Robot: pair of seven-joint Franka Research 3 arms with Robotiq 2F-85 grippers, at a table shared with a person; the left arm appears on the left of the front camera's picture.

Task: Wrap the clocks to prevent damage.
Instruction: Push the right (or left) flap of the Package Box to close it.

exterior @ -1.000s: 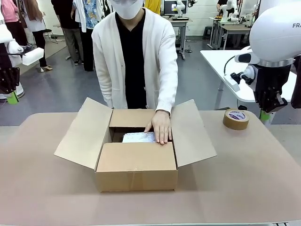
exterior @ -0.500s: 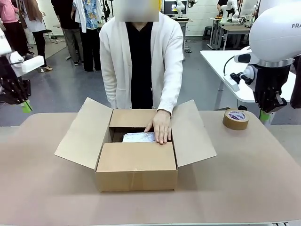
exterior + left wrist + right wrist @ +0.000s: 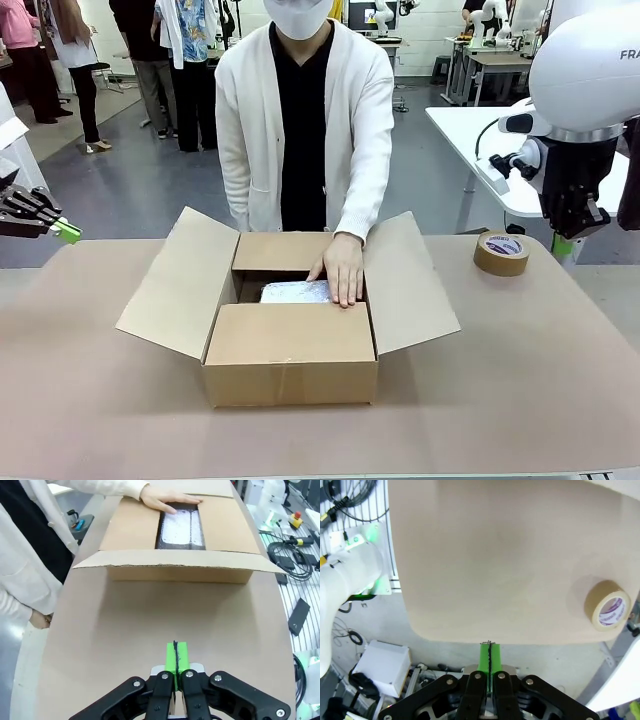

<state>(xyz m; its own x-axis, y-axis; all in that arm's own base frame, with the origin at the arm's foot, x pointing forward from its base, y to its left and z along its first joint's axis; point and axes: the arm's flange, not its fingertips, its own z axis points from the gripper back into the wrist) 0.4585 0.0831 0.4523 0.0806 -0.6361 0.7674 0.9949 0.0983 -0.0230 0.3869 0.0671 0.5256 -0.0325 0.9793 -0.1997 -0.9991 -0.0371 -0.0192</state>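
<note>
An open cardboard box (image 3: 290, 350) stands mid-table, its side flaps spread out. Inside lies a bundle in white bubble wrap (image 3: 292, 292), seen from the side as the bundle (image 3: 182, 527) in the left wrist view. The clocks are hidden; what the wrap covers cannot be told. The person's hand (image 3: 343, 270) rests flat on the bundle's right end. My left gripper (image 3: 65, 232) hovers shut and empty at the table's far left edge, pointing toward the box (image 3: 175, 565). Off the table's right corner my right gripper (image 3: 563, 243) hangs shut and empty.
A roll of brown tape (image 3: 501, 252) lies on the table at the back right, close to my right gripper, and shows as the roll (image 3: 609, 605) in the right wrist view. The person stands at the far edge behind the box. Bare tabletop (image 3: 520, 400) surrounds the box.
My left gripper has swung down and in from the far left, turning from hanging downward to pointing across the table. The person's hand and my right arm have stayed put.
</note>
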